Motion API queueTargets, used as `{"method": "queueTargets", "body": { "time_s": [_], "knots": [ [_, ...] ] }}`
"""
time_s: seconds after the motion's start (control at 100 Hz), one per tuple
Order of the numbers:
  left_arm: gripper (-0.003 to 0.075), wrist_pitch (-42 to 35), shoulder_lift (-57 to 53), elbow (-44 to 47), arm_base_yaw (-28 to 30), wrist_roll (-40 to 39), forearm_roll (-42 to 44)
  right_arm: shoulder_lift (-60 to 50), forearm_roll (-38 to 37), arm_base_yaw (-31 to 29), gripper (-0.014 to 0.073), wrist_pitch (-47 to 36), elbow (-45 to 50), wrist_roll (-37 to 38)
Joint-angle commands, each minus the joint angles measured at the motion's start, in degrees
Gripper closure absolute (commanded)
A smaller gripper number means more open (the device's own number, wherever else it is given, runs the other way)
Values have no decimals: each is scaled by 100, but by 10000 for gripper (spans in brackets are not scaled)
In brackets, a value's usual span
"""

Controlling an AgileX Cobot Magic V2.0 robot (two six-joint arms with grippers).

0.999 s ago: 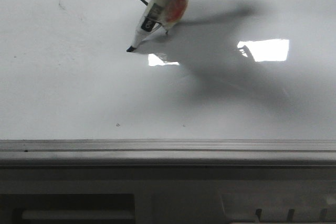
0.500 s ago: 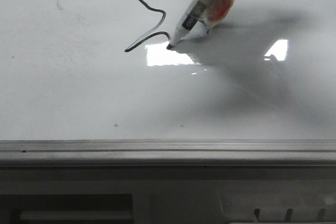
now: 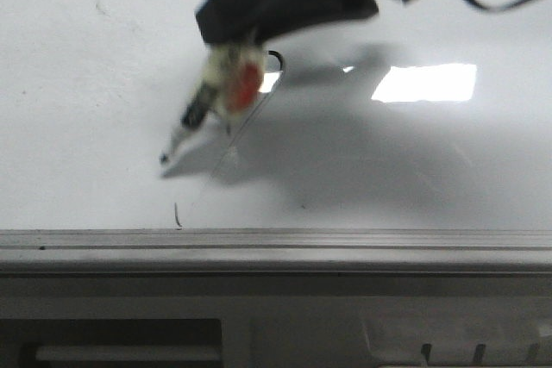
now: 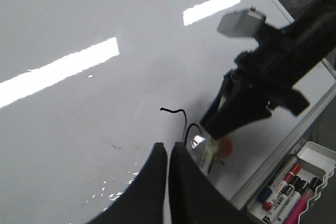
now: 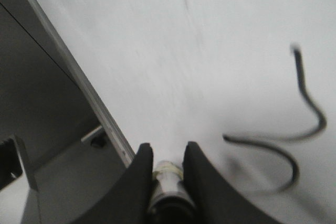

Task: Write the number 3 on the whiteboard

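Observation:
The whiteboard (image 3: pixel 86 84) fills most of the front view. My right gripper (image 3: pixel 231 40) is shut on a marker (image 3: pixel 226 84) with a red patch. The marker's tip (image 3: pixel 164 159) points down-left, near the board's front edge. The number 3 (image 3: pixel 276 59) is mostly hidden behind the gripper. A faint thin line (image 3: pixel 226 157) trails from it toward the front. The black wavy squiggle shows in the left wrist view (image 4: pixel 178 112) and the right wrist view (image 5: pixel 296 140). My left gripper (image 4: pixel 169 148) is shut and empty above the board (image 4: pixel 79 14), beside the squiggle.
The board's grey metal frame edge (image 3: pixel 276 243) runs along the front. A short dark tick (image 3: pixel 177 215) sits just before it. A white tray (image 4: pixel 310 153) with several markers (image 4: pixel 286 187) lies past the board's edge. The right arm (image 4: pixel 273 72) hangs over the board.
My right gripper has swung down and left toward the front edge with the marker. The tip has left the squiggle's lower curve. The arm now covers most of the squiggle.

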Motion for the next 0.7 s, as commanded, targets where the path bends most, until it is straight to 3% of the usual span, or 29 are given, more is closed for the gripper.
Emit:
{"method": "queueTargets", "body": {
  "time_s": [0.0,0.18,0.25,0.43,0.69],
  "knots": [
    [691,-328,138,-143,4,-61,-136,-516,44,-25,653,579,-787,-129],
    [283,268,845,-479,4,194,-811,-698,-602,-25,653,1846,-1933,-165],
    [217,515,1179,-701,4,786,-1336,-675,-946,-11,653,2306,-2193,-215],
    [277,1160,1923,-1157,4,2521,-2862,-675,-1260,164,653,3063,-2221,-509],
    [378,1871,2807,-1331,4,2690,-3495,-675,-1487,992,653,2516,-2221,-507]
  ]
}}
